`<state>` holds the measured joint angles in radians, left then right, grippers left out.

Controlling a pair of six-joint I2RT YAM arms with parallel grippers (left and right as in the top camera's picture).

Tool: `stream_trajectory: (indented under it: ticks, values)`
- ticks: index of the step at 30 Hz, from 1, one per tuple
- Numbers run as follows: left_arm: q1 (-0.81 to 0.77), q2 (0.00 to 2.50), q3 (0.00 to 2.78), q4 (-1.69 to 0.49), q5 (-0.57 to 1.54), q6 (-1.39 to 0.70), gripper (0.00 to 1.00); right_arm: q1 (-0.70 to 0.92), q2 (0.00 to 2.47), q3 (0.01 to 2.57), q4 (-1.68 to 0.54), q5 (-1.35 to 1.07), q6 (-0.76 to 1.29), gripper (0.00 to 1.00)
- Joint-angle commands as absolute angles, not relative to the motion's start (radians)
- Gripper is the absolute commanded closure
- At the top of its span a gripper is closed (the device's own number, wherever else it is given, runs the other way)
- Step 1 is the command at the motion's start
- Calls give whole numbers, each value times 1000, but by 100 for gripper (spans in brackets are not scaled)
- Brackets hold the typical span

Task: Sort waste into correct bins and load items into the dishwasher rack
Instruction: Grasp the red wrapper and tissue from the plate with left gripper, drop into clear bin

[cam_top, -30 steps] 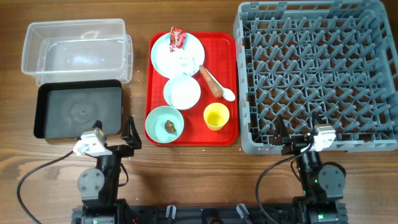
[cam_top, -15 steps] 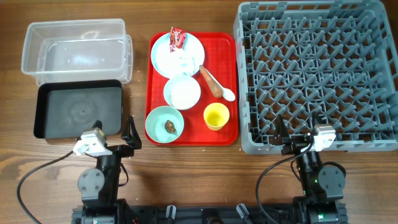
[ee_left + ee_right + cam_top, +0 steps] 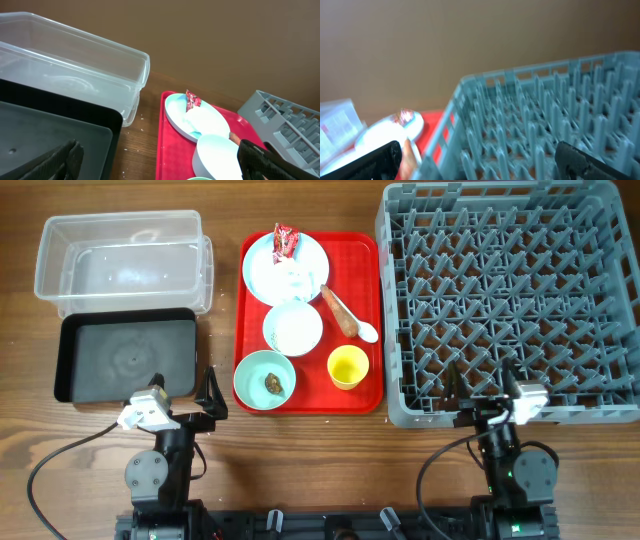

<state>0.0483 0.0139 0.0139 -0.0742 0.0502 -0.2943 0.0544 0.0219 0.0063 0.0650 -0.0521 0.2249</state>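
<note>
A flat red tray (image 3: 362, 255) holds a pale-blue plate (image 3: 262, 265) with a red wrapper (image 3: 285, 241) and white tissue (image 3: 295, 278), a bowl with rice (image 3: 293, 328), a bowl (image 3: 252, 379) with a brown lump (image 3: 273, 383), a yellow cup (image 3: 347, 366), a sausage stick (image 3: 340, 314) and a white spoon (image 3: 366, 330). The clear tub (image 3: 122, 258) and black tray (image 3: 125, 358) lie left. The grey rack (image 3: 510, 300) lies right. My left gripper (image 3: 185, 393) is open below the black tray. My right gripper (image 3: 480, 390) is open at the rack's near edge.
In the left wrist view the clear tub (image 3: 75, 55), the black tray (image 3: 55, 130), the plate (image 3: 200, 117) and a bowl (image 3: 217, 155) lie ahead. The right wrist view shows the rack's pegs (image 3: 545, 120) close in front, blurred. Cables trail near both arm bases.
The right arm has shifted slightly. The left arm and all objects are unmoved.
</note>
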Motion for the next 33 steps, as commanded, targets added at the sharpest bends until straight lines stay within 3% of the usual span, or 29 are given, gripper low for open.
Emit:
stream_trajectory:
  ticks: [1, 10, 14, 20, 26, 33]
  values:
    - [54, 10, 6, -75, 33, -303, 0, 52, 18, 5, 100, -68, 377, 0]
    - [54, 10, 6, -24, 108, -302, 0, 52, 18, 6, 138, -49, 397, 0]
    - [54, 14, 21, 204, 221, -246, 0, 52, 18, 31, 259, -236, 203, 0]
    - [54, 231, 276, 162, 255, -152, 0, 52, 150, 218, 219, -253, 95, 0]
    - [54, 722, 696, -59, 337, -108, 0, 52, 485, 556, -21, -257, 47, 0]
    - [-38, 1388, 1480, -691, 292, 1, 0, 52, 834, 970, -485, -257, -79, 0]
